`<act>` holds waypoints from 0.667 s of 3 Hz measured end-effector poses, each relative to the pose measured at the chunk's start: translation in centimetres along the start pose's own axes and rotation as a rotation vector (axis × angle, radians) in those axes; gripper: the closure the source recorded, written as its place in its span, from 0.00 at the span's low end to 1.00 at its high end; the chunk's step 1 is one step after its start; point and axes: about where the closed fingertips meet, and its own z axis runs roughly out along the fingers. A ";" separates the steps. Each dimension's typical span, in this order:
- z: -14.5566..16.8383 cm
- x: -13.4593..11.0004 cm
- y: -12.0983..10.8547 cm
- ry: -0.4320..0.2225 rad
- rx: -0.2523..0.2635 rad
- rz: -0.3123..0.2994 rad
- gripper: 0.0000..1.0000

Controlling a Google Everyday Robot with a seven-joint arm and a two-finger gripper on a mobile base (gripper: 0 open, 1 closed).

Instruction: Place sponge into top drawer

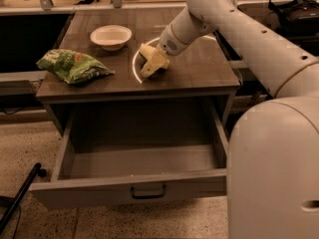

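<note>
My gripper (152, 62) is down on the wooden countertop (199, 71), just right of its middle, at the end of the white arm (234, 19). A pale yellow mass shows at the gripper's tip. I cannot tell the sponge apart from the gripper there. The top drawer (99, 190) is pulled wide open below the countertop, its inside bare. Its dark metal handle (148, 192) is on the front panel. The gripper is behind and above the drawer opening.
A white bowl (110, 36) stands at the back left of the countertop. A green snack bag (72, 66) lies at its left front. A dark pole (20, 195) lies on the speckled floor at the lower left. My white body (274, 173) fills the right side.
</note>
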 end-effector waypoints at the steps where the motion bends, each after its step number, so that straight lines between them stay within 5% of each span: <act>1: 0.5 0.1 -0.1 0.002 -0.011 0.001 0.49; 2: -2.6 -1.1 0.4 -0.067 0.012 -0.047 0.80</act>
